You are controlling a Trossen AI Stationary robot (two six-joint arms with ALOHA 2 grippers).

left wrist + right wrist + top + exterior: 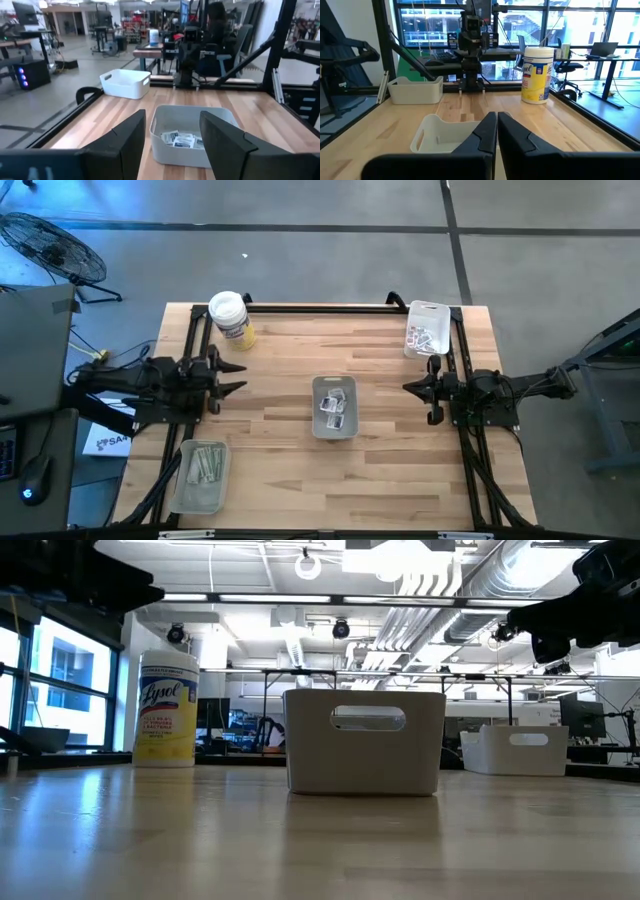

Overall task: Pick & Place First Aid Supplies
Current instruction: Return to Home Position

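Observation:
The first aid supplies lie in three bins. White squarish packets (333, 410) fill the grey middle bin (334, 432), which also shows in the left wrist view as packets (181, 139). More white packets with red and blue print (424, 338) sit in the far right bin (428, 310). Pale green-beige strips (205, 465) lie in the near left bin (190, 498). My left gripper (240, 377) stands open at the table's left side, pointing level at the middle bin. My right gripper (408, 386) is shut at the right side, also facing that bin.
A white-lidded round tub with a yellow label (230, 317) stands at the far left of the table. Bare wood lies between each gripper and the middle bin. Black frame rails (320, 307) run along the table's far edge and sides.

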